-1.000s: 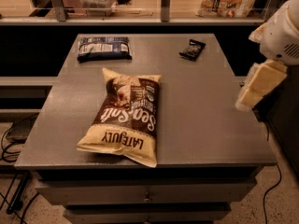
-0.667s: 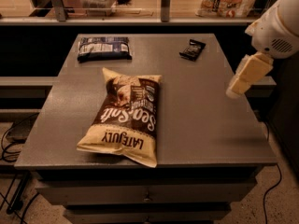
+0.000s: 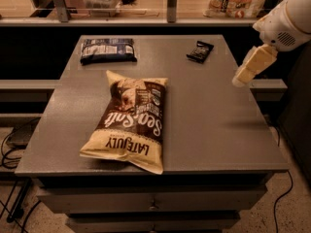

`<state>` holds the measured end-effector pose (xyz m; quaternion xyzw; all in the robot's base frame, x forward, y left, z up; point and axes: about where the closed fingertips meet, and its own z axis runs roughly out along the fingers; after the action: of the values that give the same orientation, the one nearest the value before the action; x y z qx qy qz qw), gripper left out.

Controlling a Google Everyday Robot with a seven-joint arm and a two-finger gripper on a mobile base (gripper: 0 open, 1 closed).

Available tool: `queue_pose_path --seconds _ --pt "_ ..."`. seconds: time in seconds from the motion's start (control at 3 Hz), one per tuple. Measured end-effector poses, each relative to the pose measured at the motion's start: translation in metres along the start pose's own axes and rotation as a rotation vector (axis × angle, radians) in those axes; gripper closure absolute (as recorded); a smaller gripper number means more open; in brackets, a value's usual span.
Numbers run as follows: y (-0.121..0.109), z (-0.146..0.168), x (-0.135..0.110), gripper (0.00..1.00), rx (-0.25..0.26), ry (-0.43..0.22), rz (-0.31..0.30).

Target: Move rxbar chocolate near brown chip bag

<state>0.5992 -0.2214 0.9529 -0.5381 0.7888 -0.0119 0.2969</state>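
White arm (image 3: 286,23) slants gripper (image 3: 239,79) over table (image 3: 218,130) edge.

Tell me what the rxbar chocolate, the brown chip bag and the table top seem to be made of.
Rxbar chocolate: likely thin plastic film, black with a slight sheen. Brown chip bag: probably plastic or foil film, puffy and creased, with mostly matte print. Table: grey, finely speckled top, perhaps laminate or coated metal; the look leaves it open. The gripper hangs over the table's right edge, touching none.

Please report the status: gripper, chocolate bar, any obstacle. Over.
Gripper raised at the table right edge, touching nothing. Rxbar chocolate flat at far right, apart from brown chip bag. No obstacle between gripper and bar.
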Motion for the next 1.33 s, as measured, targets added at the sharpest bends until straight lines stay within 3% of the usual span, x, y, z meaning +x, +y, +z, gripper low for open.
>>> queue_pose_path --seconds 0.67,1.33 --pt "-0.045 0.06 -0.025 0.0 0.017 -0.167 0.121" --pt "-0.081 0.13 -0.041 0.0 -0.031 -0.286 0.22"
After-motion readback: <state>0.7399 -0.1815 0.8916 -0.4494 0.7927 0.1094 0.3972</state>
